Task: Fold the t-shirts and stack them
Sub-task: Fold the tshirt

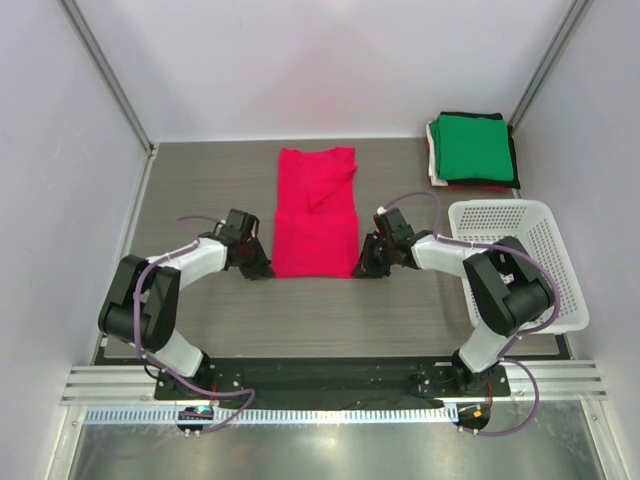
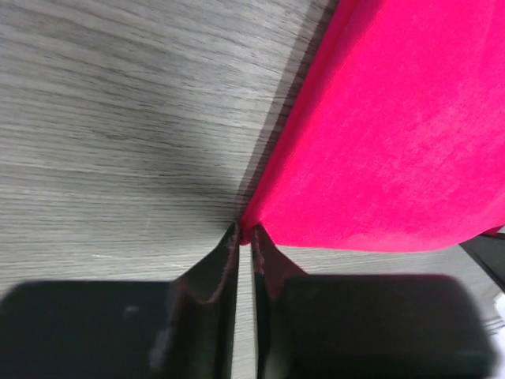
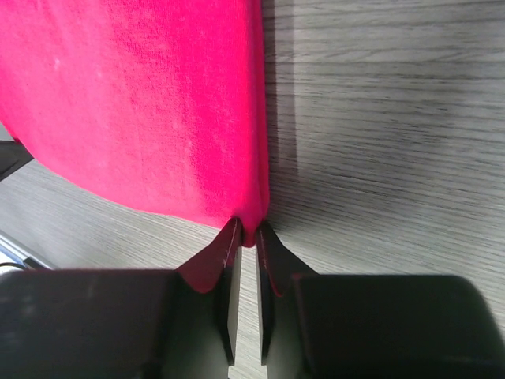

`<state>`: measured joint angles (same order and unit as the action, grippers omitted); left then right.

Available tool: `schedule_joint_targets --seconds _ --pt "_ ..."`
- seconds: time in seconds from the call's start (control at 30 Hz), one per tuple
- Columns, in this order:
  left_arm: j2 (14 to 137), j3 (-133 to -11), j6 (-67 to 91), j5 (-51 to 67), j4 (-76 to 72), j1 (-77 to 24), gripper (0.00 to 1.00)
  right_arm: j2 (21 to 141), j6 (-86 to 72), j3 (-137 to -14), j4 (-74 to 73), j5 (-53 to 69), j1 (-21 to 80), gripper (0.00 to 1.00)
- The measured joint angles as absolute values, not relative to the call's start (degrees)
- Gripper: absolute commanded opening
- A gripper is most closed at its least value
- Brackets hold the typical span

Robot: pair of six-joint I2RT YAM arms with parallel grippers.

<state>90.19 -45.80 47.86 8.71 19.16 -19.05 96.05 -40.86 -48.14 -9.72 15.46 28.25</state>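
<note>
Now left hand (image 2: 245, 237), right hand (image 3: 247, 230) each clamped on near corner of red-pink t-shirt (image 1: 315, 225).

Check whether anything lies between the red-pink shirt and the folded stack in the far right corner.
Nothing visible does. Bare table separates the red-pink shirt from the folded stack; the white basket sits nearer the arms, beside that path.

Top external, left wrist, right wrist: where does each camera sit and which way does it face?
Top external: above and behind the bases, looking down on the grey wood-grain table; both arms show.
Left wrist: on that arm, facing along the left gripper to the table.
Right wrist: likewise, along the right gripper.
Shared: both wrist views show the bright red-pink cloth t-shirt, one near corner pinched in each gripper.
</note>
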Motion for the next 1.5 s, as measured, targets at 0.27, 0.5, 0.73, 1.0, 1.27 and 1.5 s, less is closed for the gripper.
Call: schedule_joint_targets --seconds 0.27,0.5,0.73,1.0,1.27,1.5 --pt "90.1 -45.7 48.6 8.6 18.9 -19.0 0.0 96.0 -40.9 -47.9 -9.6 15.6 28.1 0.01" --pt "84.7 -43.9 49.3 8.1 20.5 -19.5 0.0 92.5 -40.9 -46.6 -11.4 15.6 28.0 0.01" --pt "73.9 -40.4 51.9 7.6 25.5 -22.8 0.0 80.3 -41.7 -43.3 -16.0 15.6 28.3 0.01" --pt "56.3 -39.4 56.6 3.1 37.6 -30.8 0.0 63.9 -43.8 -42.3 -28.6 13.2 33.1 0.01" --pt "51.5 -48.9 58.6 -0.9 49.3 -34.1 0.0 52.1 -47.7 -46.0 -40.1 9.4 35.4 0.01" --pt "58.7 -60.5 56.5 -5.2 53.3 -34.1 0.0 59.0 -45.5 -57.2 -45.4 4.1 34.8 0.01"
